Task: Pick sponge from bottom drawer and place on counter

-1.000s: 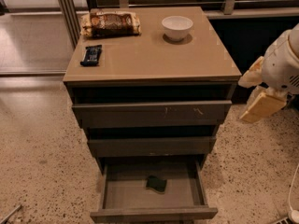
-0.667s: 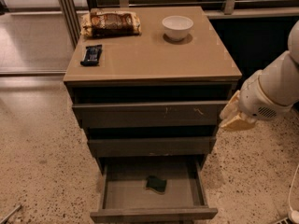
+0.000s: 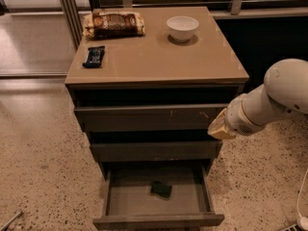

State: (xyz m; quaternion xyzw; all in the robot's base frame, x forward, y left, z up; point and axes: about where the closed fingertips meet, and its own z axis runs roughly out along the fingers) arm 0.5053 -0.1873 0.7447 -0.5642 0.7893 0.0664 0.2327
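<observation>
Sponge (image 3: 161, 189), dark green, lies flat on the bottom of the bottom drawer (image 3: 159, 220), which stands pulled out well beyond the front edge of the tabletop (image 3: 154, 61). It sits a little right of the drawer's middle, apart from every wall, and nothing touches it. The hand (image 3: 219, 127), a tan tip at the end of the white arm (image 3: 269, 100), hangs below the front right corner of the tabletop. It is at the right end of the top drawer (image 3: 144, 118) front, above the middle drawer (image 3: 154, 150) and well above the sponge. The hand is closed; whether it touches the drawer front cannot be told. On the tabletop, a white bowl (image 3: 182, 28) stands near the back edge toward the right corner. A brown packet (image 3: 114, 24) lies at the back left corner, and a dark blue snack bar (image 3: 94, 56) lies by the left edge.
</observation>
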